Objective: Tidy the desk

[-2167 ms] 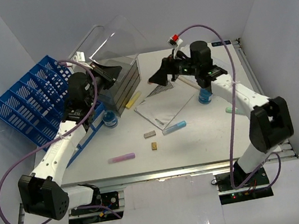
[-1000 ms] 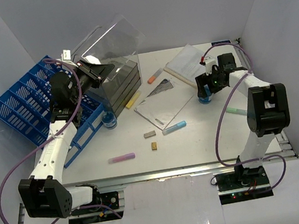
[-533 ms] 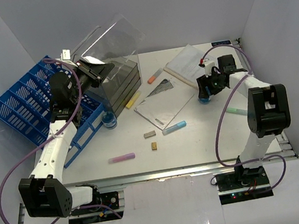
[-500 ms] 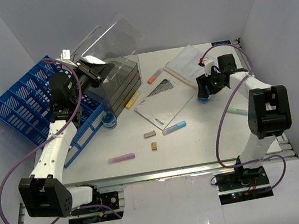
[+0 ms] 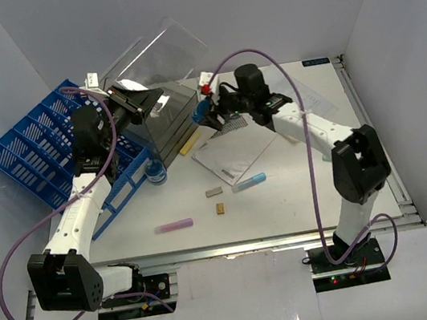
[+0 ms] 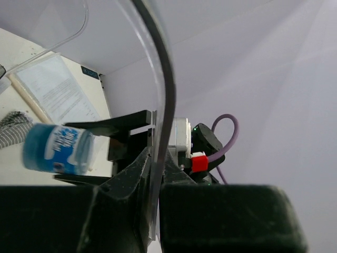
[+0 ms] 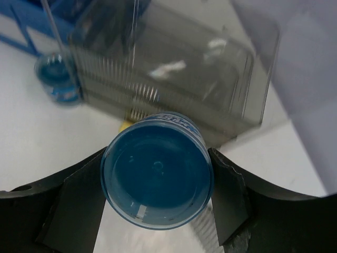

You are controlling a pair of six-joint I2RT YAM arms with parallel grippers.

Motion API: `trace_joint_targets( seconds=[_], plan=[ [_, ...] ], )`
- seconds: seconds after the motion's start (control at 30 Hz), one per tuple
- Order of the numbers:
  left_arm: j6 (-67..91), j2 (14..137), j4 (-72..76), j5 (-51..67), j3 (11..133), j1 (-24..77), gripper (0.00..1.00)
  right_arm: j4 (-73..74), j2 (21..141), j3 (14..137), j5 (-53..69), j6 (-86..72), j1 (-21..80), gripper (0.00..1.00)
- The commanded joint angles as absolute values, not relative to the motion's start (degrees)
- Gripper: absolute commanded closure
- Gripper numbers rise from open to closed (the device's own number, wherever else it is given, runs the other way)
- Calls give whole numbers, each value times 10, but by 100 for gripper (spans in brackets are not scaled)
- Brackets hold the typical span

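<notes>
The big change in the last half second is on my right side: the right fingers were down at the blue jar on the right part of the bench, and now that arm has swung across to the left. It carries the jar clear of the surface, up in front of the clear bin. In the right wrist view the jar is clamped between the two fingers, its flat end facing the camera and the bin's wall just beyond. My left fingers have not moved. They are pinched shut on the edge of the bin's clear lid and hold it tilted up, beside the blue rack. I read this as pick done and carry nearly done, so the jar needs lifting over the bin's rim and letting go inside, though I cannot tell how high it sits against that rim. The bench lies under both arms, and a second blue jar, papers and a few markers are left on it to sort.
</notes>
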State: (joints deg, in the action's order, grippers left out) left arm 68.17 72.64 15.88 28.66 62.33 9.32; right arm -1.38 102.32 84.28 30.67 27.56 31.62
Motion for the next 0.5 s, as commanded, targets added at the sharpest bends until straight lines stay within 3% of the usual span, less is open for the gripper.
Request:
trace_joint_targets(
  seconds=[0.0, 0.47],
  plan=[
    [740, 708, 197, 278, 623, 90, 100, -200, 1082, 925, 221, 186, 343, 92],
    [784, 735, 236, 277, 639, 87, 100, -332, 1209, 1006, 23, -56, 382, 92]
  ],
)
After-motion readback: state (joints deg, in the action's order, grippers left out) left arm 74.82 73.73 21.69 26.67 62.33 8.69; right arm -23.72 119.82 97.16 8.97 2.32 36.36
